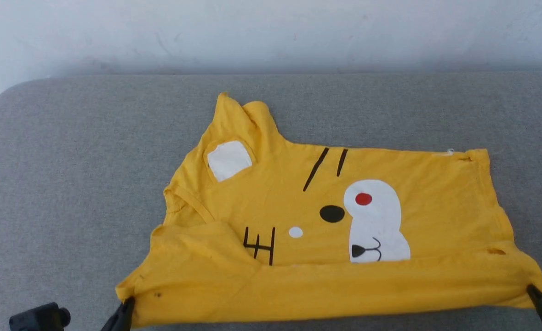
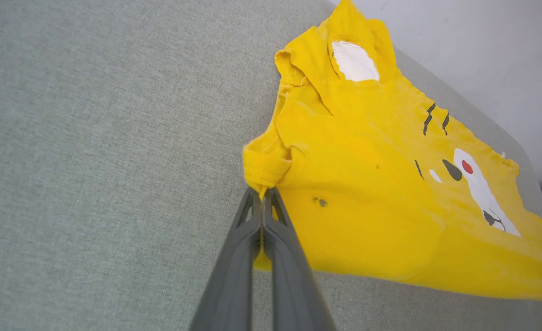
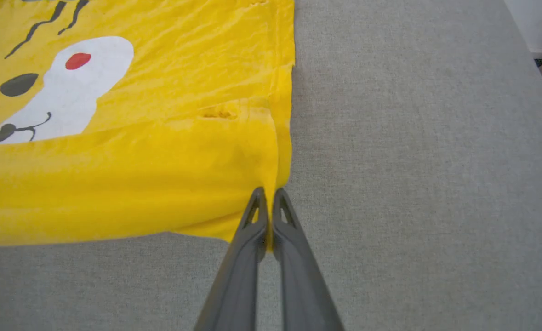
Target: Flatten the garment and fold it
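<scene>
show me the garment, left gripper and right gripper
garment (image 1: 289, 197), head view, plain yellow cloth near its middle
left gripper (image 2: 262, 195), left wrist view, between fingertips pinching a cloth corner
right gripper (image 3: 269, 195), right wrist view, between fingertips pinching the hem corner

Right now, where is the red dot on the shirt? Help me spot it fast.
Look at the grey fabric surface, where a yellow shirt lies spread. Toward its right is a big white patch, and the red dot sits near that patch's top. Nothing else on the shirt is red.
</scene>
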